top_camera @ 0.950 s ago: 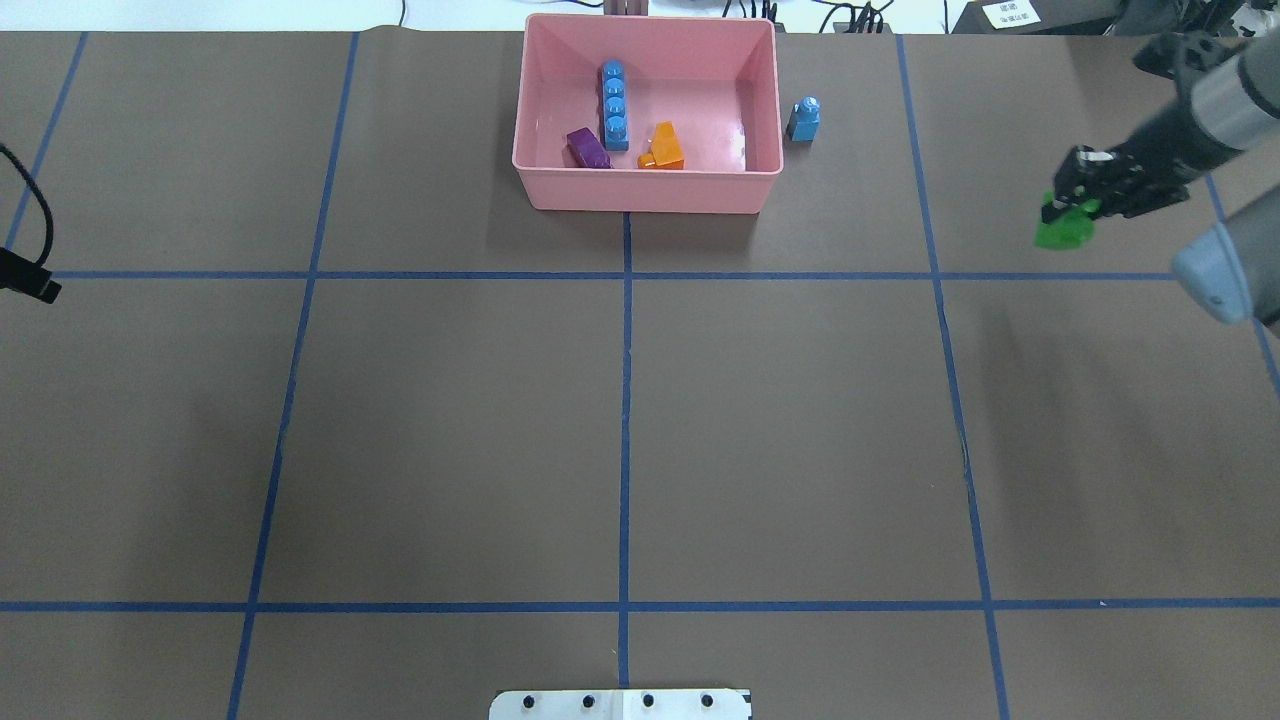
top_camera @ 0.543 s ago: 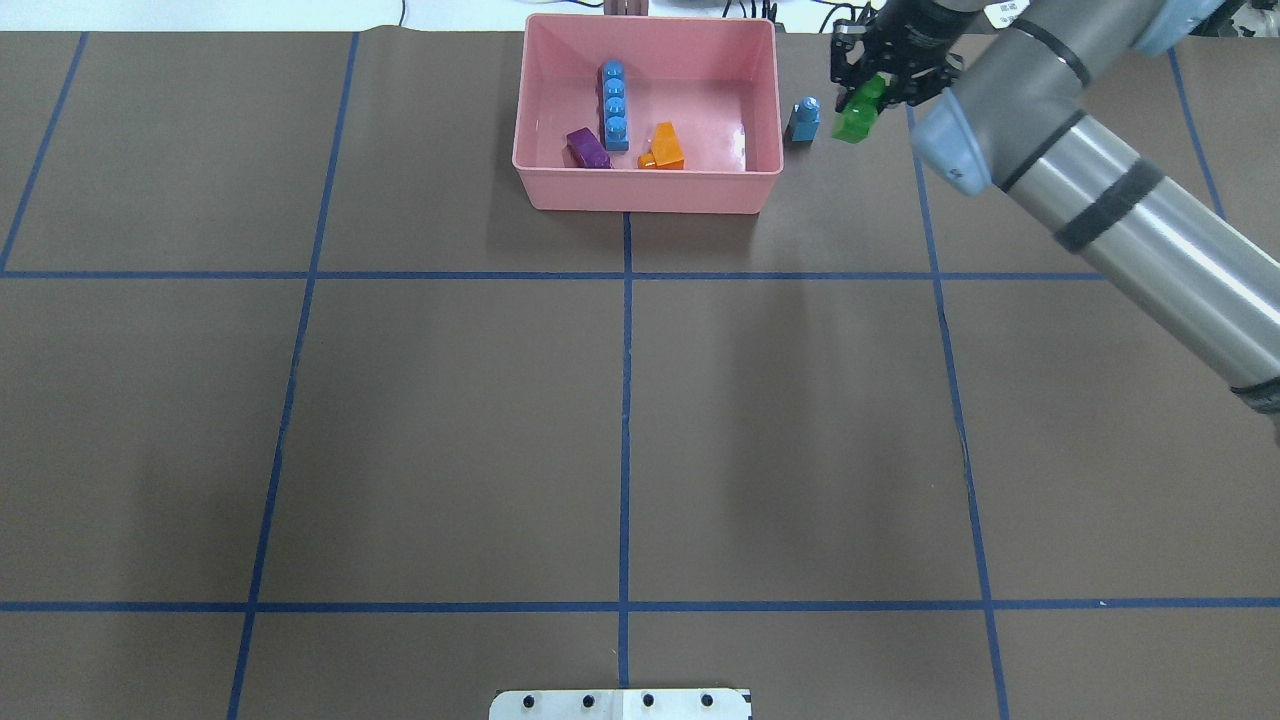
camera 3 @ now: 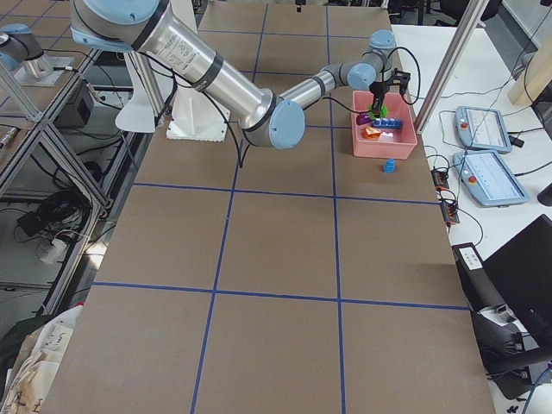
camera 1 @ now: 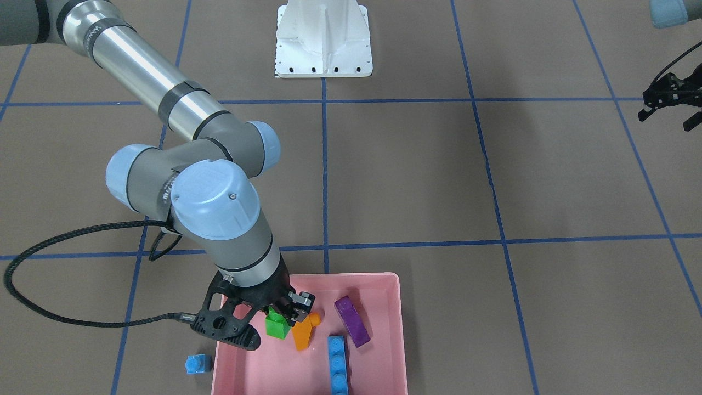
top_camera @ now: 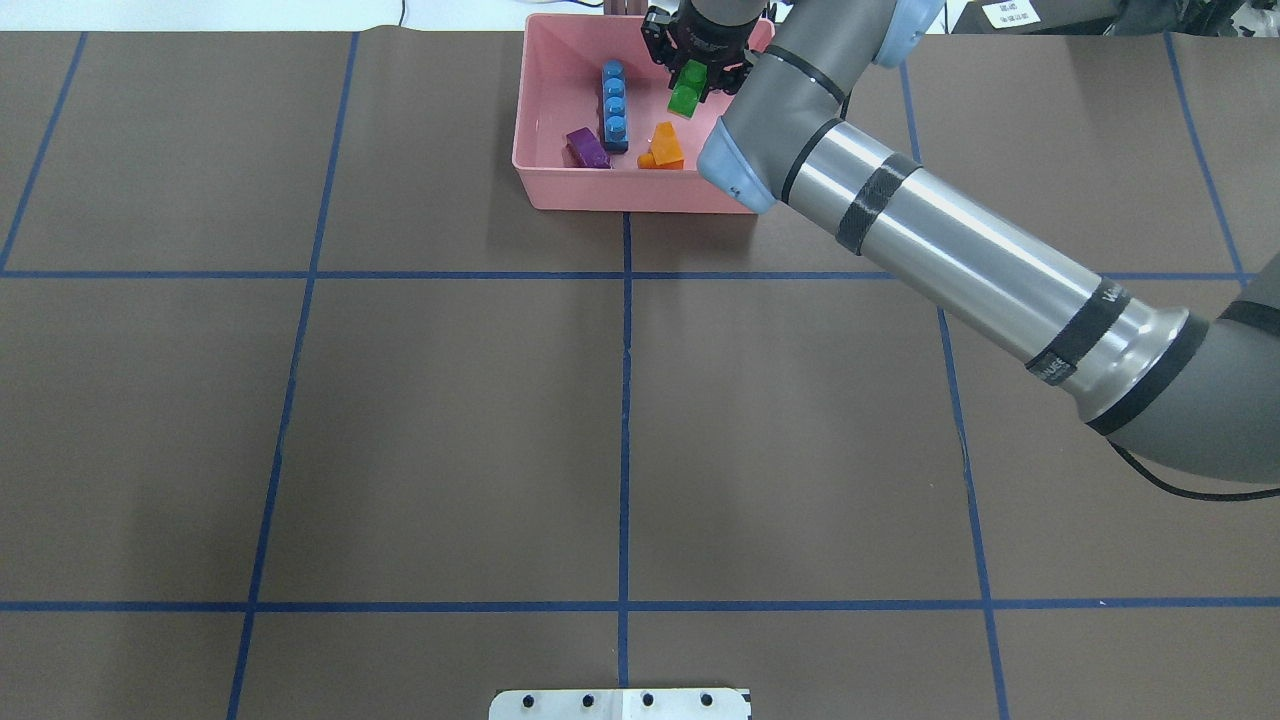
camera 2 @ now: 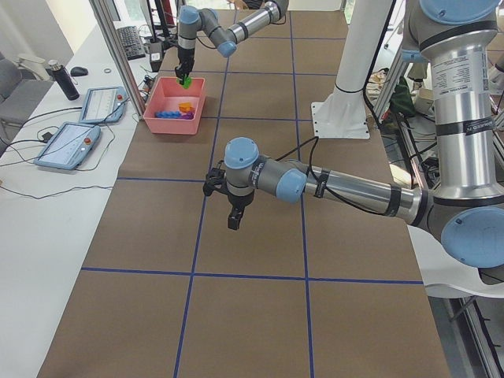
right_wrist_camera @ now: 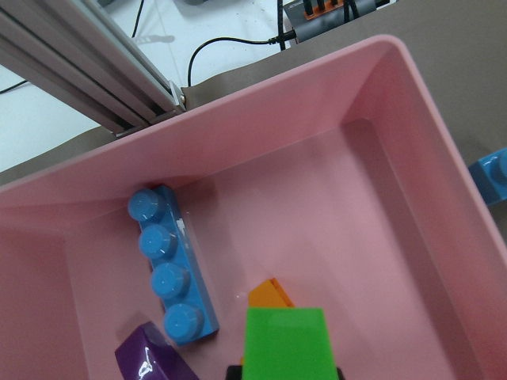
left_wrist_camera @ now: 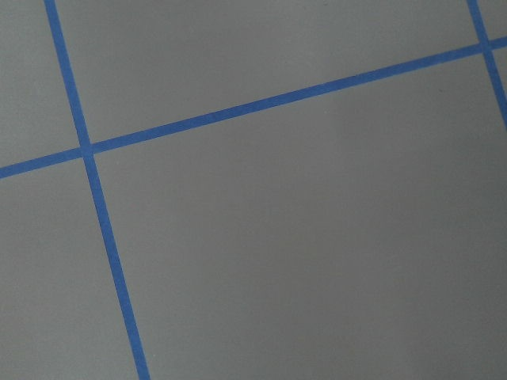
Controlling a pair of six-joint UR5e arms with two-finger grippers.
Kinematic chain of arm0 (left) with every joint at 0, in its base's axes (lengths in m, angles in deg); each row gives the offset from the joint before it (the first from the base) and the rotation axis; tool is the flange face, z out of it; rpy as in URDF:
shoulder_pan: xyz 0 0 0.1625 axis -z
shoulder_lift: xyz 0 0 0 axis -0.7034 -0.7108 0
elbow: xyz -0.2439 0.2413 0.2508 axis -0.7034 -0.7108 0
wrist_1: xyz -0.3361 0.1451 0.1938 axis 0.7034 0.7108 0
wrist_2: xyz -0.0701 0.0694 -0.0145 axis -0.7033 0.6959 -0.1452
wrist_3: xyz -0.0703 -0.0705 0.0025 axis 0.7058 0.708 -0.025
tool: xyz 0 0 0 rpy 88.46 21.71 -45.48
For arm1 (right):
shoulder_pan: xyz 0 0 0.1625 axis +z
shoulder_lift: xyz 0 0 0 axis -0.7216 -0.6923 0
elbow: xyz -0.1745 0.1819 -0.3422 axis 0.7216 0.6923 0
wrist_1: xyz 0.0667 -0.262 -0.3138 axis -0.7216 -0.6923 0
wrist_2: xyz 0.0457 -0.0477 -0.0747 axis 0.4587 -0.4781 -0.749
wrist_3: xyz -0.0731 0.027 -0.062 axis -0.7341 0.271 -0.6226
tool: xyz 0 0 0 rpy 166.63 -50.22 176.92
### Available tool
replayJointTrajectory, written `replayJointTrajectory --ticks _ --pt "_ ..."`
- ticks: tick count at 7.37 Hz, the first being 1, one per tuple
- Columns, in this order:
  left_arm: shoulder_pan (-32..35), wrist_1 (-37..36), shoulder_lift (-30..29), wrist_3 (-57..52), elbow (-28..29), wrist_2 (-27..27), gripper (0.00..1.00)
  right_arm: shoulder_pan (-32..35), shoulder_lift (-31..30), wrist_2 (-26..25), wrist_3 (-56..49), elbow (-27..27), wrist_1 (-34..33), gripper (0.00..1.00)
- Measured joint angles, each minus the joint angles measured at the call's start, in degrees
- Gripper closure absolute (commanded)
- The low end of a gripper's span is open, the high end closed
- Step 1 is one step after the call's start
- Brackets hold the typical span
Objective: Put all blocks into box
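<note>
Now: right gripper (top_camera: 690, 82) pinching green block (top_camera: 686, 99), hanging over box (top_camera: 640, 196) interior, inside rim line.
Key relation: box floor straight below green block, orange block (top_camera: 664, 147) just beside drop spot.
Judgement: release needs only fingers parting; risk is landing on orange block and tipping.
Long light-blue block (top_camera: 615, 105) and purple block (top_camera: 588, 148) lie on box floor.
Tiny light-blue cube (camera 1: 198, 364) upright outside box, just beside wall on robot's right.
Right arm far nearer it.
Left gripper (camera 1: 666, 116) spread, empty, well apart from box.
</note>
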Motion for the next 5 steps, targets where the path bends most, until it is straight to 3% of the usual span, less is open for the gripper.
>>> replayJointTrajectory --ticks 2,5 --pt "0.1 0.0 0.2 0.0 -0.2 0.3 0.00 0.5 1.0 0.9 0.1 2.5 2.4 0.00" --pt "0.1 0.1 0.3 0.0 -0.4 0.4 0.00 7.8 -2.8 9.0 -7.3 2.8 2.6 0.01"
